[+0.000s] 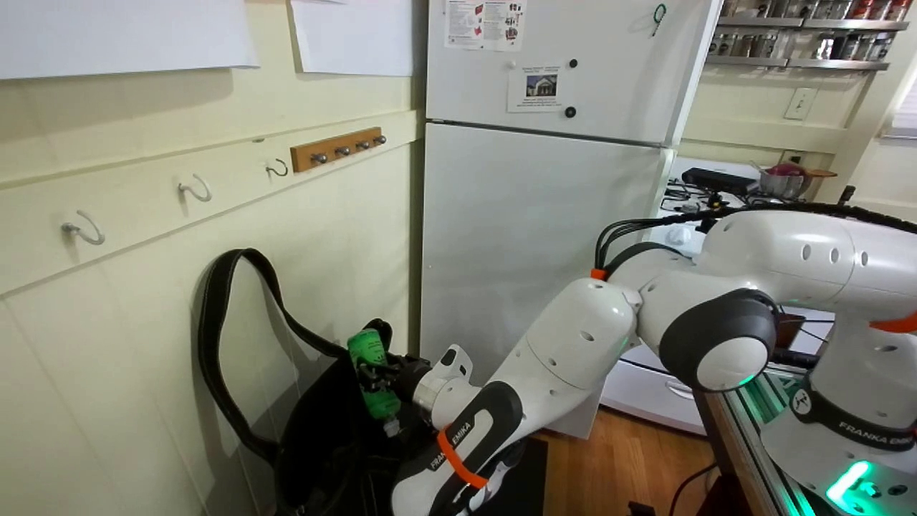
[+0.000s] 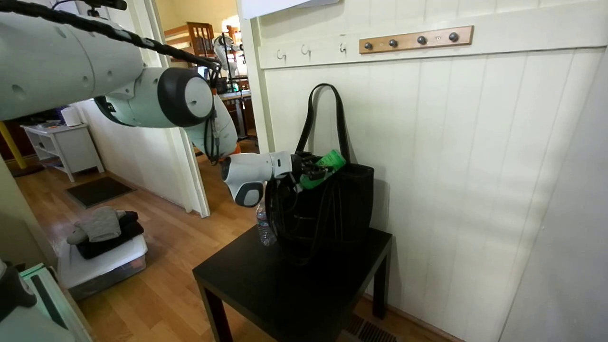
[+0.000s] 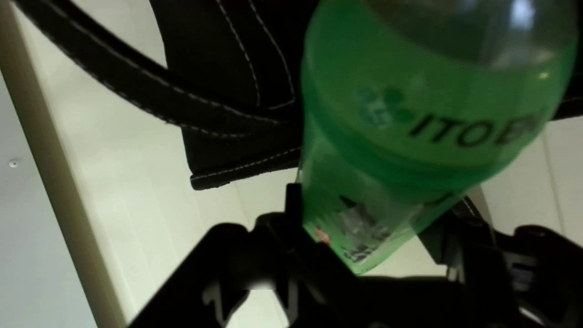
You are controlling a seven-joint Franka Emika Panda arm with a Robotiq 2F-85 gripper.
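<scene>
My gripper (image 1: 383,376) is shut on a green bottle (image 1: 366,347), with a finger on either side. The bottle is tilted, with its clear neck end pointing down. In the wrist view the green bottle (image 3: 423,123) fills the upper right and shows the letters "ITOE". A black bag (image 2: 356,202) with a raised strap stands on a dark table (image 2: 285,297) against the wall. The gripper (image 2: 311,169) and bottle are at the bag's open top. The bag (image 1: 308,437) also shows below the bottle in an exterior view. Its inside is too dark to make out.
A clear bottle (image 2: 264,223) stands beside the bag, partly hidden by it. Wall hooks (image 1: 195,188) and a wooden peg rail (image 1: 337,149) are above the bag. A white fridge (image 1: 530,244) stands beside the wall. A plastic bin (image 2: 102,280) with cloths is on the floor.
</scene>
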